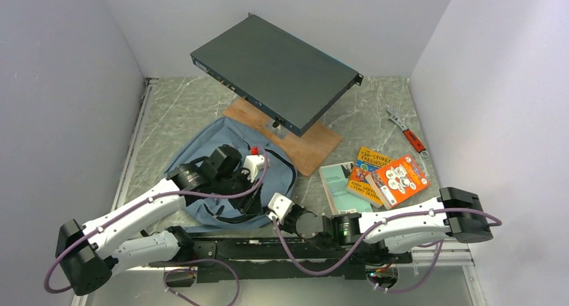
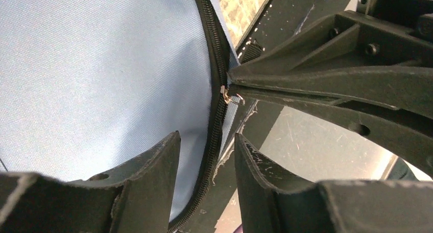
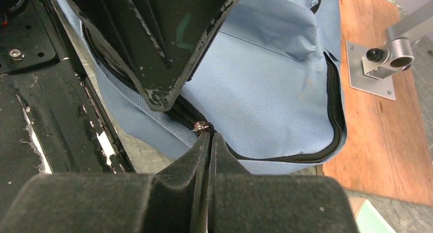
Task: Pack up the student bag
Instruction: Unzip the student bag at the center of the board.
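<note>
The student bag [image 1: 204,145] lies flat on the worktop, close to the near edge and left of the middle. It sits just beside a wooden board [image 1: 315,148]. From above, the left arm covers a big part of the bag, and the left claw cannot be made out there.

Up close, the left claw [image 2: 207,136] has its two fingers apart. The black zip [image 2: 217,64] at the bag's edge runs between them. I cannot tell if either finger touches the cloth.

The right claw [image 3: 208,136] is squeezed together on the tiny metal zip pull [image 3: 202,125]. Only the pull's little ring peeks out at the tips.

A dark flat box [image 1: 275,68] on a stand hides part of the board and some of the far edge. Three books [image 1: 376,178] lie on top of each other near the right edge, so the lower covers are partly hidden. A red-handled tool [image 1: 410,137] lies toward the far right corner.
</note>
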### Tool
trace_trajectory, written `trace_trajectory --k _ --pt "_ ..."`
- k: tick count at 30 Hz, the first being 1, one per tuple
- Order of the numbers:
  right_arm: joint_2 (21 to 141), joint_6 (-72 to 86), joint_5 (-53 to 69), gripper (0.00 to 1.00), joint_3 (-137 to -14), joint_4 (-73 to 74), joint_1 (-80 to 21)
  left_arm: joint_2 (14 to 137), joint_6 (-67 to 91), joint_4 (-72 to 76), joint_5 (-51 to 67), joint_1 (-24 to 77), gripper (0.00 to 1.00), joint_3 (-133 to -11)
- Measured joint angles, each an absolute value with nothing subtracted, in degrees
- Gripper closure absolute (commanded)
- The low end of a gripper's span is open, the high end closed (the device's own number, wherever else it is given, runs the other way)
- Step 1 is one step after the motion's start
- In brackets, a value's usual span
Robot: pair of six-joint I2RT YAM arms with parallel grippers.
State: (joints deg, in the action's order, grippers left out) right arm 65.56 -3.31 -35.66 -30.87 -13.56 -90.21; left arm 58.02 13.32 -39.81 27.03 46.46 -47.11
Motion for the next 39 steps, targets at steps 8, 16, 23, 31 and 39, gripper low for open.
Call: trace_trajectory --k 8,16,23,31,39 --pt "64.79 -3.11 -35.68 1.00 -30.76 -13.32 -90.21 61.36 14.39 -37.34 25.34 48.14 0.61 -47.11" --pt "64.64 -1.87 -36.58 1.00 -30.65 -12.91 -90.21 59.81 15.18 -37.47 22.46 49.15 1.00 -47.11" --pt "56.12 1.72 -41.10 1.00 -27.07 -13.56 -90.21 49.67 16.43 -40.77 11.22 49.69 1.00 -48.56" --pt "48.27 5.02 -46.44 1.00 -23.05 -14.35 -87.55 33.58 14.02 -44.93 2.11 49.63 1.00 -50.04" --pt "54.46 9.06 -45.21 1.00 -24.82 -12.43 -76.03 22.98 11.29 -46.72 0.62 49.56 1.00 -50.04"
